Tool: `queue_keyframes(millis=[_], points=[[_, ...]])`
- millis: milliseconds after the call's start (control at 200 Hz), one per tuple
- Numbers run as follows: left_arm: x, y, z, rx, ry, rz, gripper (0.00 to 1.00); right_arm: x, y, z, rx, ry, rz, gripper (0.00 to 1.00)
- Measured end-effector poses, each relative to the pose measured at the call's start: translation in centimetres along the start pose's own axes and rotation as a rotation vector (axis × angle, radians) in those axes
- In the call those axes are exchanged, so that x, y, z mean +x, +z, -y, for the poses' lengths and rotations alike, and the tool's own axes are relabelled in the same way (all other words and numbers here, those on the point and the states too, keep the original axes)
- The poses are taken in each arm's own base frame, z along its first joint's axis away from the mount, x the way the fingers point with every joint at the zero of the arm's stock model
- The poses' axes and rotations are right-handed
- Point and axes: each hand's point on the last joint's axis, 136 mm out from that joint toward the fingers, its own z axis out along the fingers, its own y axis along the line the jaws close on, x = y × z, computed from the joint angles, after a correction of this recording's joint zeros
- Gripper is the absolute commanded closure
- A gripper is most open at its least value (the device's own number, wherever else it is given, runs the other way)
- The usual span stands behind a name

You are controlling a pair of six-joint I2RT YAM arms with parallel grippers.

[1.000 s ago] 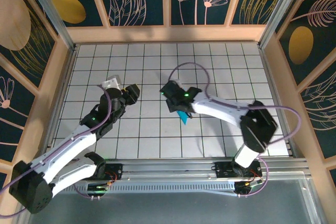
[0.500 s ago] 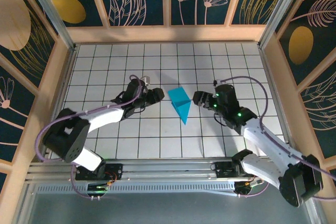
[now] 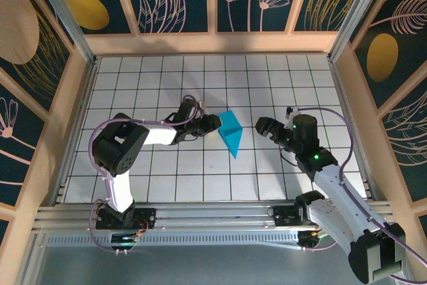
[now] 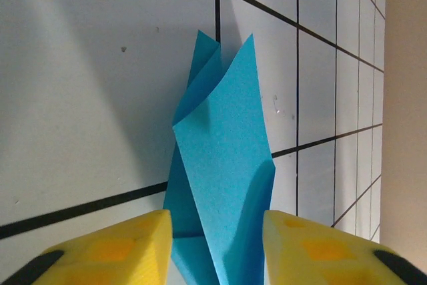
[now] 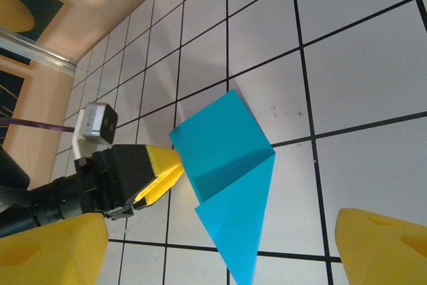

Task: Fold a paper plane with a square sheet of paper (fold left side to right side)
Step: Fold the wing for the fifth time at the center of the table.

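The turquoise sheet of paper point(image 3: 231, 131) lies mid-floor, folded into a pointed kite shape with its tip toward the arms. One upper flap stands up off the tiles point(image 4: 223, 158), and a crease crosses it point(image 5: 233, 165). My left gripper point(image 3: 213, 123) lies low at the paper's left edge. Its yellow fingers point(image 4: 113, 251) are apart, with the paper's near edge between them point(image 4: 217, 251). In the right wrist view the same left fingertips point(image 5: 175, 165) touch the flap's left corner. My right gripper point(image 3: 261, 125) hovers right of the paper, wide open and holding nothing point(image 5: 220, 258).
The white tiled floor point(image 3: 200, 178) is boxed in by wooden walls point(image 3: 213, 43) on three sides. A metal rail point(image 3: 213, 213) runs along the near edge by the arm bases. The left arm's cable loops above its wrist point(image 3: 190, 101).
My right gripper has let go of the paper and drawn back to the right. My left arm has swung in, bringing its fingers to the paper's left edge.
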Motion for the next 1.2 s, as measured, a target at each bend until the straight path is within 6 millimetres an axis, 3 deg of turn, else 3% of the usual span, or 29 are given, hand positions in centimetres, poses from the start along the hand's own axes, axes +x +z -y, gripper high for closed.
queue_keyframes(millis=[265, 551, 766, 866, 1106, 1201], points=[[-0.2, 0.4, 0.3, 0.021, 0.016, 0.003, 0.91, 0.2, -0.1, -0.5, -0.049, 0.01, -0.024, 0.11], [-0.2, 0.7, 0.1, 0.027, 0.037, 0.003, 1.0, 0.7, -0.1, -0.8, -0.093, 0.01, -0.052, 0.12], [0.0, 0.4, 0.1, 0.029, 0.081, 0.005, 1.0, 0.5, -0.2, -1.4, -0.142, -0.001, -0.065, 0.11], [0.4, -1.1, 0.8, 0.046, 0.14, 0.012, 1.0, 1.1, 0.4, -1.5, -0.176, -0.021, -0.114, 0.12], [1.6, -7.1, 5.4, 0.211, 0.344, 0.047, 1.0, 2.8, 2.0, -2.8, -0.318, -0.112, -0.216, 0.12], [2.4, -8.9, 5.8, 0.268, 0.388, 0.049, 1.0, 3.6, 2.6, -3.1, -0.391, -0.14, -0.236, 0.11]])
